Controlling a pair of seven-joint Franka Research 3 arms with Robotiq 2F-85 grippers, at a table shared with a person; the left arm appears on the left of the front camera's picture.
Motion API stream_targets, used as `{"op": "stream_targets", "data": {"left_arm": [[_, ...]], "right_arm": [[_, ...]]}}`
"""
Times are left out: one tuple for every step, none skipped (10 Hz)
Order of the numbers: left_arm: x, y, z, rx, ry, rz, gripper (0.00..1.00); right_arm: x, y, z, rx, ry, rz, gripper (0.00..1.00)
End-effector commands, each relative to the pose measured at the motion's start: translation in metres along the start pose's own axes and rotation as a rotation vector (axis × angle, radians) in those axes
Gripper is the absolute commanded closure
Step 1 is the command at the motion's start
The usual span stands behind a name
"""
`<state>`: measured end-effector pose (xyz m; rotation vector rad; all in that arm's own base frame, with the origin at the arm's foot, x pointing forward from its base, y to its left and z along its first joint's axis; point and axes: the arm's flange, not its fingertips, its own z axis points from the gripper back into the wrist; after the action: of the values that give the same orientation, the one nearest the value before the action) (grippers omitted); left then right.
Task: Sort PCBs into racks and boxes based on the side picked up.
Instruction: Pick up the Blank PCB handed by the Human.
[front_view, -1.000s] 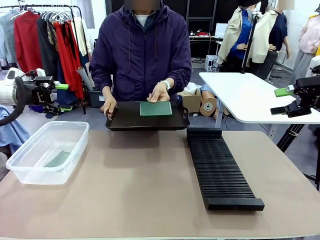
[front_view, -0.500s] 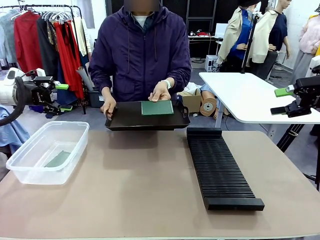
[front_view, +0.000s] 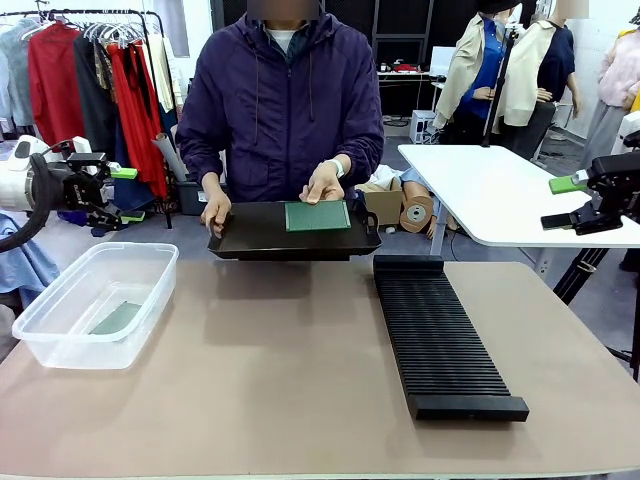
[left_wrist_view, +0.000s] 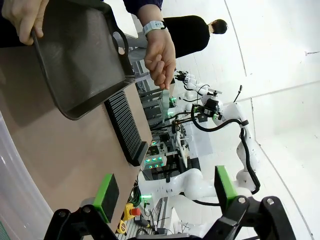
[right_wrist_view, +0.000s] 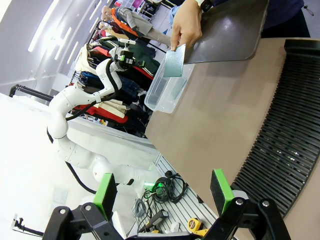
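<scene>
Left gripper (front_view: 128, 195) and right gripper (front_view: 562, 203), both spread wide, hang outside the table (front_view: 280, 340) edges, flanking the rack (front_view: 440, 340) (bare tabletop left of it).

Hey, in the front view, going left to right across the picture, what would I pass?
clear tub → black tray → black rack → right gripper

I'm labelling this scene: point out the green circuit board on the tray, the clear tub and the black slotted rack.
Thin green rectangular circuit board (front_view: 317, 216): front view, middle of its face.
Clear plastic rectangular tub (front_view: 75, 352): front view, near wall.
Long black ribbed rack (front_view: 440, 335): front view, middle slots.
</scene>
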<state>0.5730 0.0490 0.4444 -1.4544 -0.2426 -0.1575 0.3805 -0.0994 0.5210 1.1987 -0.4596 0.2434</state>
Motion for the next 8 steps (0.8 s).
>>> {"op": "stream_targets", "data": {"left_arm": [[-0.002,-0.002,0.001,0.009,0.0,0.001,0.0],[-0.002,-0.002,0.001,0.009,0.0,0.001,0.0],[-0.002,-0.002,0.001,0.009,0.0,0.001,0.0],[-0.002,-0.002,0.001,0.009,0.0,0.001,0.0],[-0.002,-0.002,0.001,0.009,0.0,0.001,0.0],[-0.002,-0.002,0.001,0.009,0.0,0.001,0.0],[-0.002,-0.002,0.001,0.009,0.0,0.001,0.0],[-0.002,-0.002,0.001,0.009,0.0,0.001,0.0]], "right_arm": [[0.006,-0.003,-0.008,0.011,-0.03,0.0,0.0],[0.008,-0.005,-0.012,0.014,-0.035,0.003,0.0],[0.011,-0.007,-0.017,0.006,-0.06,-0.002,0.0],[0.013,-0.009,-0.024,0.015,-0.042,0.002,0.0],[0.015,-0.009,-0.029,0.018,-0.034,0.005,0.0],[0.017,-0.008,-0.036,0.036,-0.035,0.004,0.0],[0.019,-0.008,-0.043,0.041,-0.029,0.002,0.0],[0.021,-0.011,-0.052,0.035,-0.023,0.002,0.0]]}}
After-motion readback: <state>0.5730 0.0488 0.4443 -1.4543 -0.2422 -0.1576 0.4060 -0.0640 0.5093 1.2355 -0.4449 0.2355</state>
